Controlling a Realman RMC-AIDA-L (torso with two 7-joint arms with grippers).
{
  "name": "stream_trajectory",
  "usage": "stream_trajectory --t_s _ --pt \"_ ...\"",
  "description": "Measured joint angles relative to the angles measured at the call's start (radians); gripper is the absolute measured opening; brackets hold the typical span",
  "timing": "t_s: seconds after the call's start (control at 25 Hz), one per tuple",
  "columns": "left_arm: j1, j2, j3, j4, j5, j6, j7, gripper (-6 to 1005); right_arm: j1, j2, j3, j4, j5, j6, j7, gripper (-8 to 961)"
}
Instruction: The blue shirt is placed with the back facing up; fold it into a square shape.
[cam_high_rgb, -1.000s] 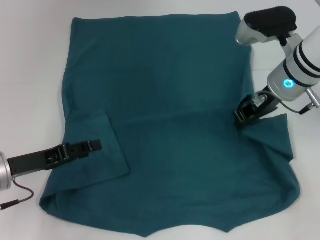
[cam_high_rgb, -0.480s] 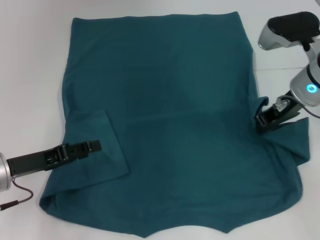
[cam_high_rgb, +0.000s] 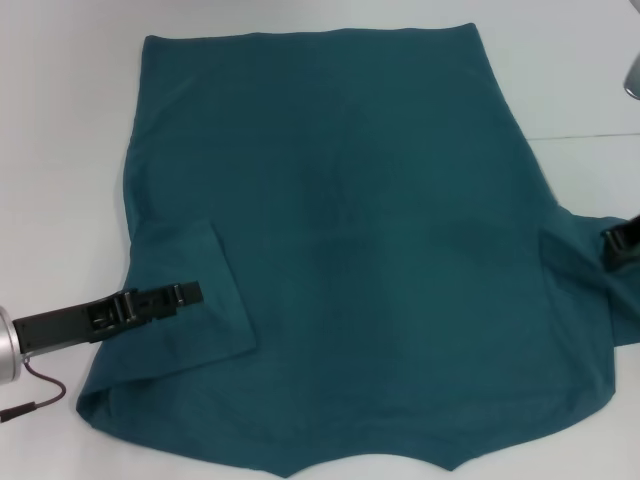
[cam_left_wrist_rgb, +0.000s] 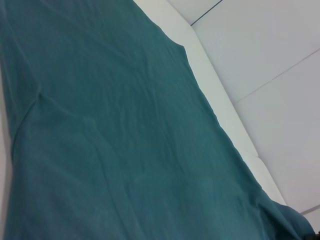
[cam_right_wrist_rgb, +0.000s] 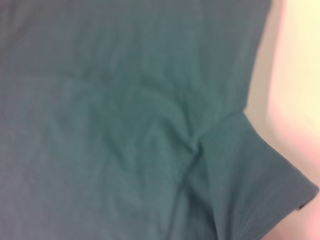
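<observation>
**White table, blue shirt, one sleeve folded in**

White table (cam_high_rgb: 60, 120) fills the whole scene, and the blue shirt (cam_high_rgb: 340, 230) lies flat on it, spread wide with its back up. It covers most of the table in the head view.

On the robot's left side, the sleeve is already folded in over the body of the shirt. The left gripper (cam_high_rgb: 190, 292) hovers above that folded flap, with its arm stretched in from the edge of the table. I cannot tell if its fingers are spread or pressed together.

On the robot's right side, the sleeve sticks out past the body of the shirt. The right gripper (cam_high_rgb: 622, 240) is at that sleeve, right at the edge of the head view. Only a small black part of it shows, but it is pinching the cloth. The right wrist view shows the sleeve with a small pucker where it meets the body.

My guess is that the step in hand is pulling the right sleeve outward, before folding it in to match the left one. To do the fold well, the gripper should pinch the sleeve near its outer edge, lift it only a little, carry it straight across, and lay it down flat so both sides look the same. The pucker should be smoothed out first, or the fold may come out lumpy
</observation>
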Motion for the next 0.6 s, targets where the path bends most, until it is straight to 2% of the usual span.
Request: stream_trajectory --t_s 0.36,0.6 --pt "0.000 0.000 0.003 0.000 -0.001 0.003 -0.002 634 -0.001 -0.002 -0.029 -0.005 -0.072 0.042 0.015 10" --pt "0.003 -0.001 0.004 0.000 -0.001 0.004 -0.003 634 -0.006 -0.019 -0.101 -0.007 -0.072 0.082 0.074 10"
